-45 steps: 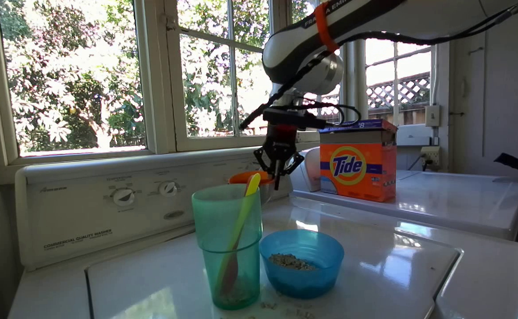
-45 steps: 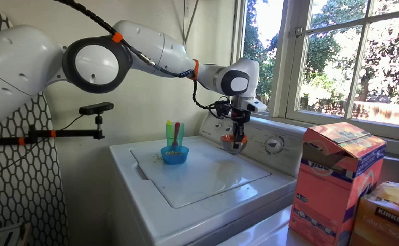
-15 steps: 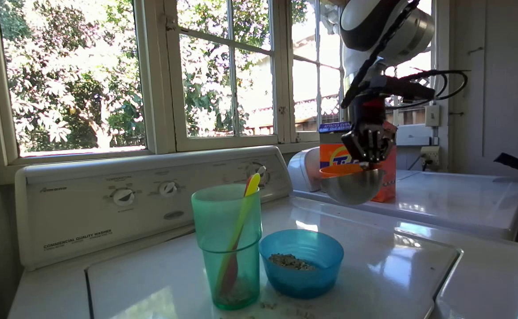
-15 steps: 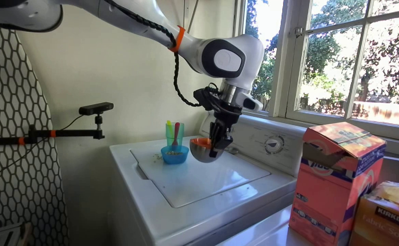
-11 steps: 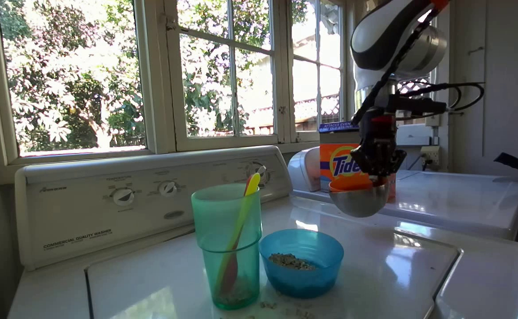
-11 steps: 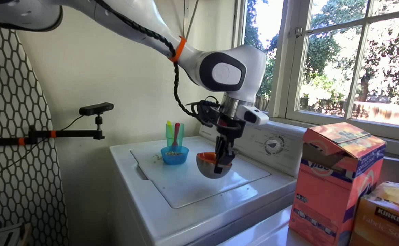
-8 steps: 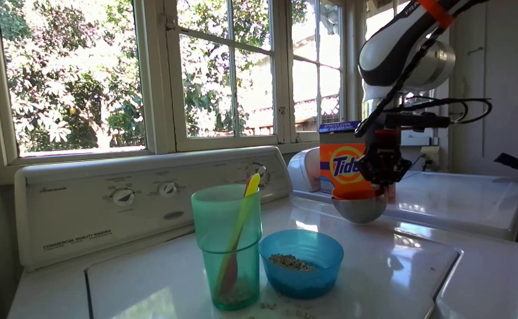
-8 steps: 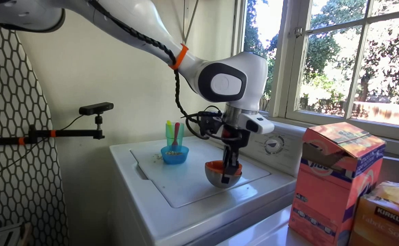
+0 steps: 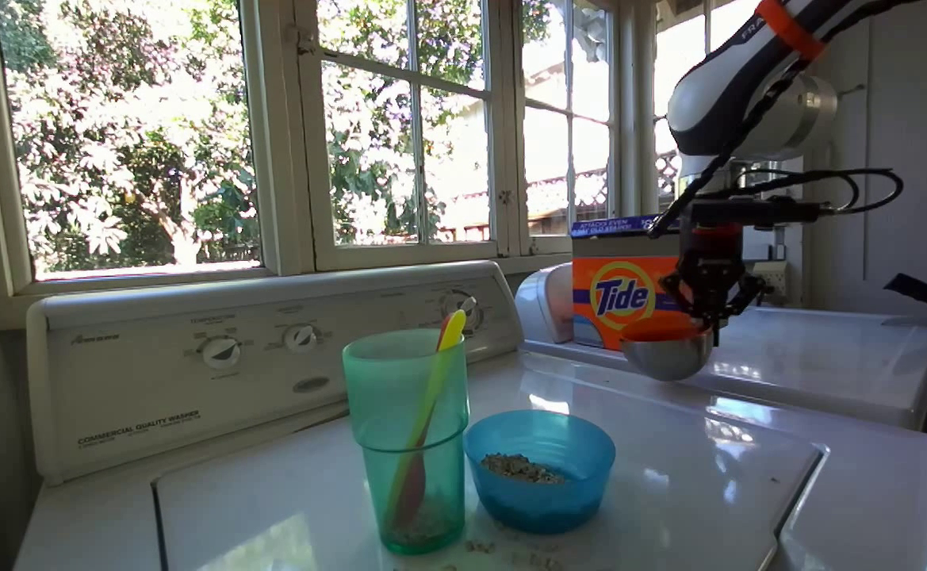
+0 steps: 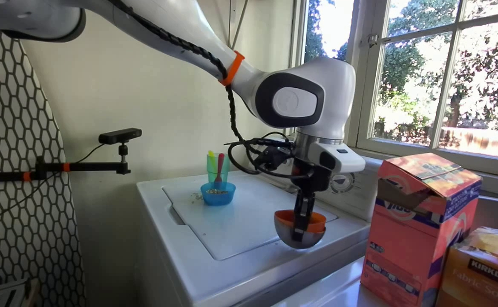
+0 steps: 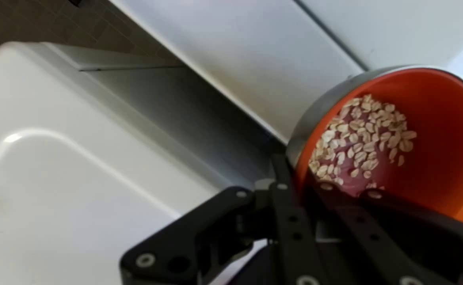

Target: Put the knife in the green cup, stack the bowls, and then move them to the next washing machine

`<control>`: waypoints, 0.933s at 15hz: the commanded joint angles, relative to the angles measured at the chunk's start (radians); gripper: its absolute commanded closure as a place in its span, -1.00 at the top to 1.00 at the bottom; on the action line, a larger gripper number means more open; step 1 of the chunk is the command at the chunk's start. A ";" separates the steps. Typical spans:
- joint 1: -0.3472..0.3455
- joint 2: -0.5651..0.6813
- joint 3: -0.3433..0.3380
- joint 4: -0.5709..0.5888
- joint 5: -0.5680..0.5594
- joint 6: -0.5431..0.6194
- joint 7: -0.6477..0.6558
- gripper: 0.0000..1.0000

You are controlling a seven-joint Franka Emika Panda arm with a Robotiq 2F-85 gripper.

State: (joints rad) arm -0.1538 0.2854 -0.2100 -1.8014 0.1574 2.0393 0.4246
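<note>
Wrist view: the gripper point(image 11: 298, 172) is closed to about rim thickness; one jaw is set inside the orange bowl point(image 11: 441, 118), one outside the metal bowl point(image 11: 323, 107) around it, so both walls appear pinched together. Oats point(image 11: 368, 136) in the orange bowl are shown here only; the gap point(image 11: 223, 126) between the washer point(image 11: 251, 59) and the next washing machine point(image 11: 57, 221) is seen from above. The plastic is judged light and slightly springy, the metal stiff, smooth and heavier. The rim is judged a sound hold, but tipping under a one-sided pinch is possible and oats may be spilled.

In an exterior view, the orange bowl, nested in the metal bowl, appears raised over the washer's edge; the red utensil point(image 10: 220, 165) is best shown here.

In an exterior view, the knife point(image 9: 434, 388) is seen leaning in the green cup point(image 9: 376, 373), the blue bowl point(image 9: 542, 507) just beside; a Tide box point(image 9: 620, 293) is shown on the next washing machine.
</note>
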 commanded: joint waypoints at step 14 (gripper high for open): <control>-0.092 0.050 -0.143 0.063 -0.077 -0.020 0.390 -0.97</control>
State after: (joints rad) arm -0.2358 0.2924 -0.3288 -1.7782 0.1251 2.0135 0.7054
